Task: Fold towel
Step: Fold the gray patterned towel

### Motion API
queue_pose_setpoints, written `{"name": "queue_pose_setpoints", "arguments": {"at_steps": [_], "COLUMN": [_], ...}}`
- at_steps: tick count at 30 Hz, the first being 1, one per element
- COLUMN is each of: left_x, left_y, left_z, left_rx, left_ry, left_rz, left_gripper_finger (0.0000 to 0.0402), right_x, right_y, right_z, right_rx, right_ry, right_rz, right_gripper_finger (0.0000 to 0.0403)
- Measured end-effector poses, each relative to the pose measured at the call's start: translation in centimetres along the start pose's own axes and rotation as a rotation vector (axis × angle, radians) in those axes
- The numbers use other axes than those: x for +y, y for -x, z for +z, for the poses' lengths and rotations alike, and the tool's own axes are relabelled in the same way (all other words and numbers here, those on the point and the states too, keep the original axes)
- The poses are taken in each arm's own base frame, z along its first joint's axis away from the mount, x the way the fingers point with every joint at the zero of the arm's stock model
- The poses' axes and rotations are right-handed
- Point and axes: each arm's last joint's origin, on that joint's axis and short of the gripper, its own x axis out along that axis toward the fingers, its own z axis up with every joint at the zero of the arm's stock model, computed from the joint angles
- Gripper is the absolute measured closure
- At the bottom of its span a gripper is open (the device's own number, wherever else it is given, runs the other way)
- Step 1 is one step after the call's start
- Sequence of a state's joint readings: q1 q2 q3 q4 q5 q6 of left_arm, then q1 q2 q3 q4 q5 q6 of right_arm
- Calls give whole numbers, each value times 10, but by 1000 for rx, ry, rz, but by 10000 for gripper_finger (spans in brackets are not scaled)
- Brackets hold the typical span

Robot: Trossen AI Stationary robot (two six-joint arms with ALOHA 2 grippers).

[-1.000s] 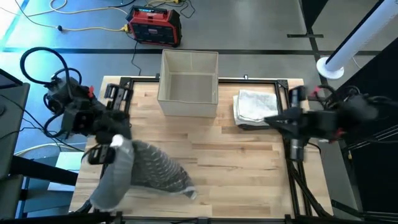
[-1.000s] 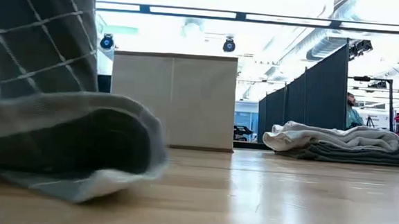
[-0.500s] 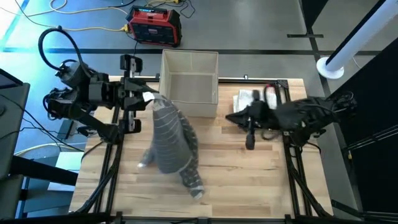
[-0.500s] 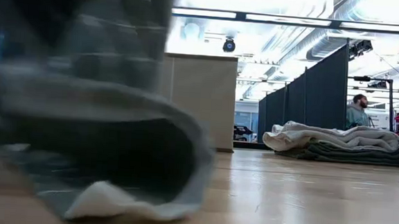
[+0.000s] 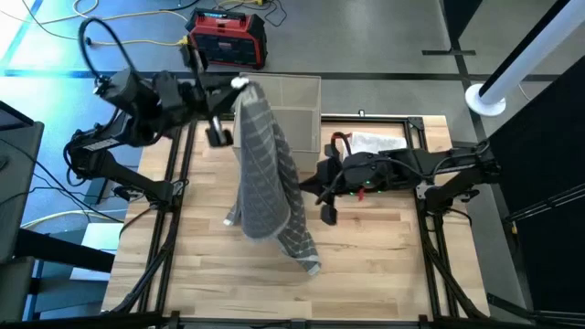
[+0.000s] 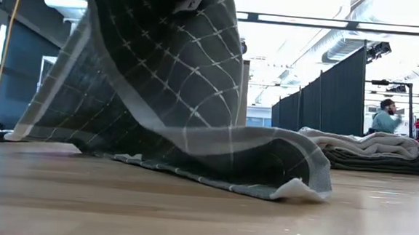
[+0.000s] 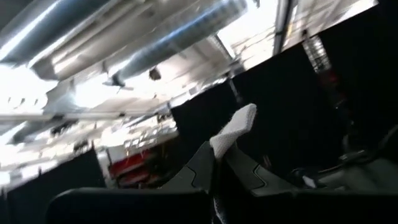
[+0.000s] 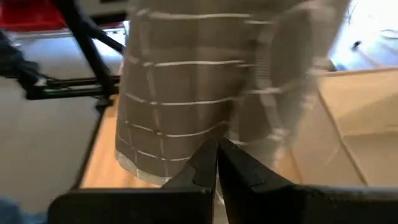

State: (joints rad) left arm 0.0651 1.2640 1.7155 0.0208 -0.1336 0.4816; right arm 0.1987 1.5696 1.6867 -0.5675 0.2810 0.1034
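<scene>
From above, the left tool point(image 5: 239, 84) pinches one corner of the towel point(image 5: 267, 174) high so it hangs open, its tail on the table point(image 5: 366, 247), while the right tool point(image 5: 311, 187), fingers together and empty, points at its edge; level, the hem drags the wood; the left wrist shows the pinched corner; the right wrist faces the hanging cloth.

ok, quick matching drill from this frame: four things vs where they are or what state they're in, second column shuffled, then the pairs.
1. left gripper
2. right gripper
3. grey checked towel
4. beige bin

a. shut and empty, beside the hanging cloth
b. at the table's far edge
c. lifted by one corner, lower end trailing on the table
d. shut on a towel corner

Pairs: 1-d, 2-a, 3-c, 4-b
</scene>
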Motion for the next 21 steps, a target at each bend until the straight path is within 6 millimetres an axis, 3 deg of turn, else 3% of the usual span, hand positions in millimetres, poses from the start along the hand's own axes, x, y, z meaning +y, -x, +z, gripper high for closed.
{"name": "queue_pose_setpoints", "arguments": {"at_steps": [5, 10, 15, 21], "left_x": [9, 3, 2, -3], "left_y": [-4, 1, 12, 14], "left_z": [-9, -4, 0, -10], "left_rx": [9, -80, -59, 61], "left_ry": [94, 182, 298, 317], "left_rz": [-29, -309, -452, -487], "left_gripper_finger": [401, 401, 401, 401], "right_x": [-17, -46, -62, -59], "right_y": [-40, -79, -98, -116], "right_z": [-5, -33, -57, -59], "right_rx": [-4, 185, 352, 307], "right_ry": [-6, -67, -47, -64], "right_rz": [-80, -224, -292, -171], "right_gripper_finger": [402, 403, 403, 395]}}
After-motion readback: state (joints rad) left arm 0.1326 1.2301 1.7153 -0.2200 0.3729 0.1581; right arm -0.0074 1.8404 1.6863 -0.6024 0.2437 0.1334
